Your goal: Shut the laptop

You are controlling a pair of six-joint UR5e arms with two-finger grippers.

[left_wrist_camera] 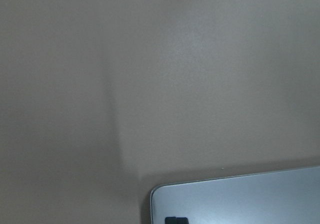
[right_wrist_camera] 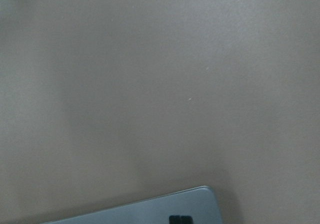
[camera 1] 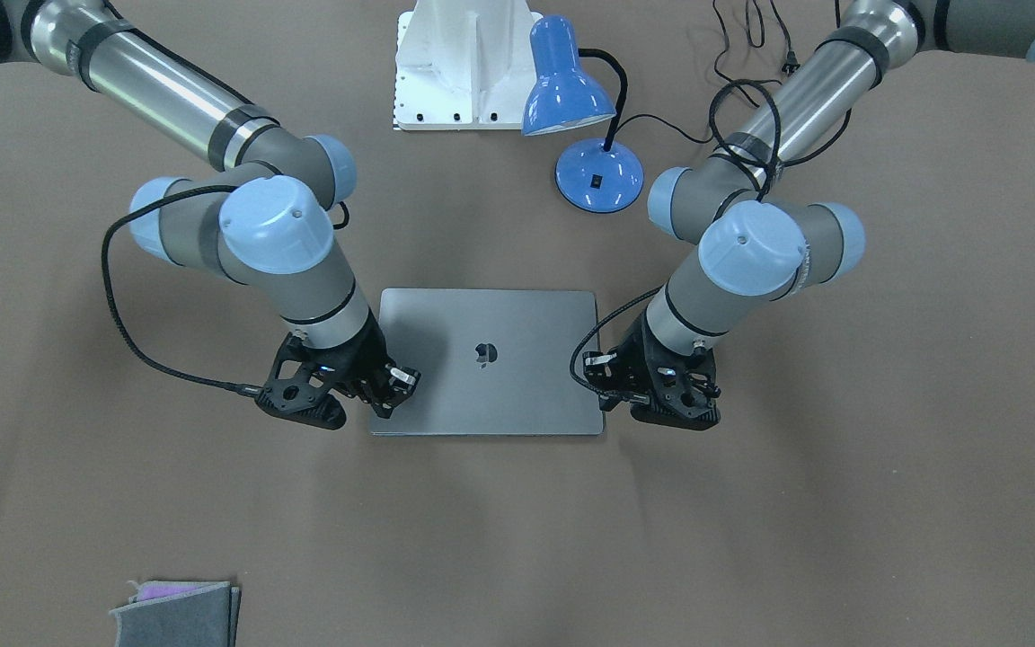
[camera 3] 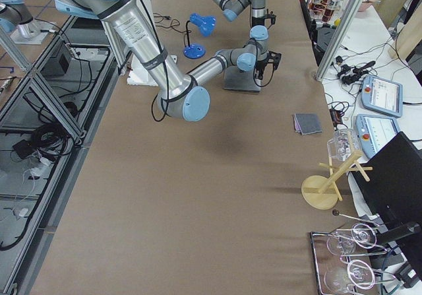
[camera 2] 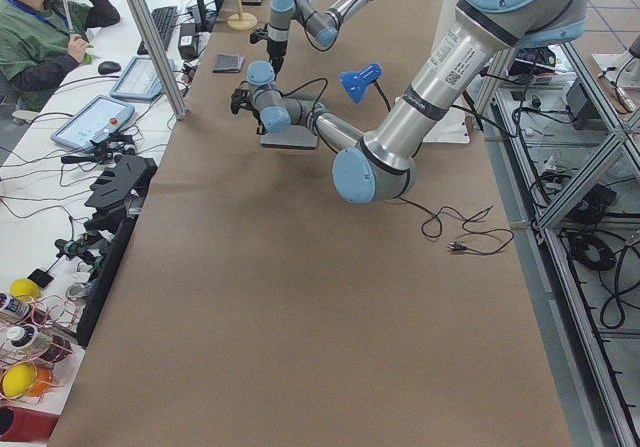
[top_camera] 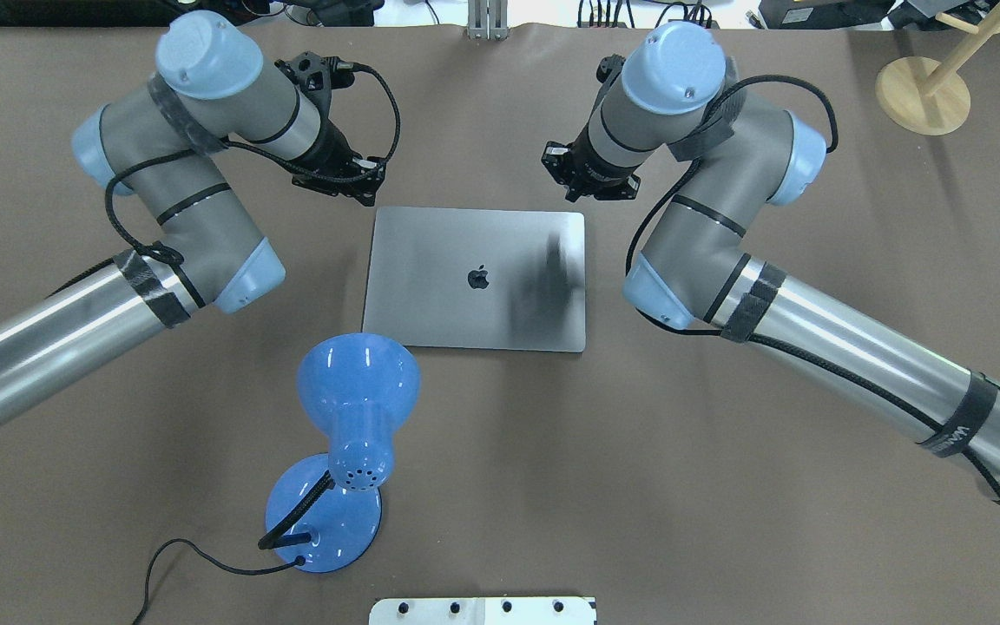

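We see the laptop (camera 1: 517, 386) lying shut and flat at the middle of the brown table (camera 1: 886, 503), lid up with the dark apple logo showing and its edges square to the table's. The right gripper (camera 1: 396, 388) hangs at the lid's corner on the operators' side, its fingers overlapping that corner in the front-facing view. The left gripper (camera 1: 605, 377) sits just beside the other corner on that same side, at the lid's short edge. Each pair of fingers is together, and neither pair touches the metal. Each wrist view shows only a rounded corner of the laptop at the bottom of the frame, with bare table beyond it. On the robot's side of the laptop, a blue desk lamp (camera 1: 569, 90) stands apart from its long edge, toward the left arm, with a white mounting base (camera 1: 459, 72) next to it. Toward the operators the table is bare brown surface as far as a grey felt pouch (camera 1: 178, 615) at its margin, well apart from the laptop. Both long sides of the lid are free of other things.
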